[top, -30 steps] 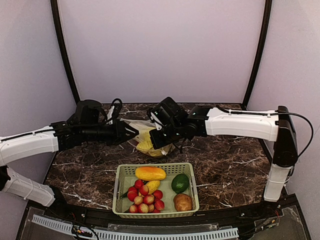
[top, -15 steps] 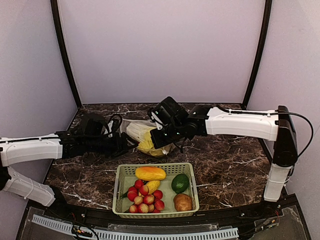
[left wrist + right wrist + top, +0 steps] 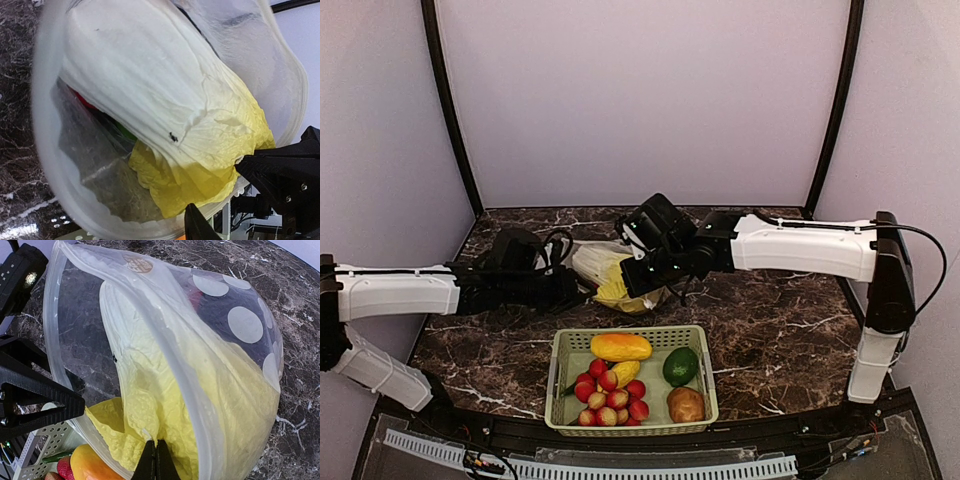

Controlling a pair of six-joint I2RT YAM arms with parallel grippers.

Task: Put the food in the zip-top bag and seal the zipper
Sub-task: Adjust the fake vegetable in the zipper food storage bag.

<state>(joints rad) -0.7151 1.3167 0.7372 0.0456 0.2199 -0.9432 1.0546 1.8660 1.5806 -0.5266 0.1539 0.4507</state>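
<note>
Pulling back a little since a second ago, the left gripper (image 3: 570, 287) is waiting beside the zip-top bag (image 3: 616, 285) on the table (image 3: 770, 320). From the left wrist, its jaws are standing partly spread at the bag's mouth, holding nothing, with the napa cabbage (image 3: 150, 100) lying inside. From the right wrist, the right gripper (image 3: 156, 452) is pinching the cabbage's yellow leafy end, closed tight.

A second ago the left gripper (image 3: 575, 287) was pushed into the mouth of the zip-top bag (image 3: 655, 298), its tip covering part of the napa cabbage (image 3: 592, 262). It has since pulled back out, toward the left edge of the marble table (image 3: 770, 330) and a little toward the near edge, and now sits just outside the bag's left side. The cabbage's white stalk end, hidden behind the gripper before, now shows plainly in the bag's mouth. The left arm's wrist is lower than it was. Its white forearm link, earlier tilted upward, now lies almost level and reaches further in over the table.
</note>
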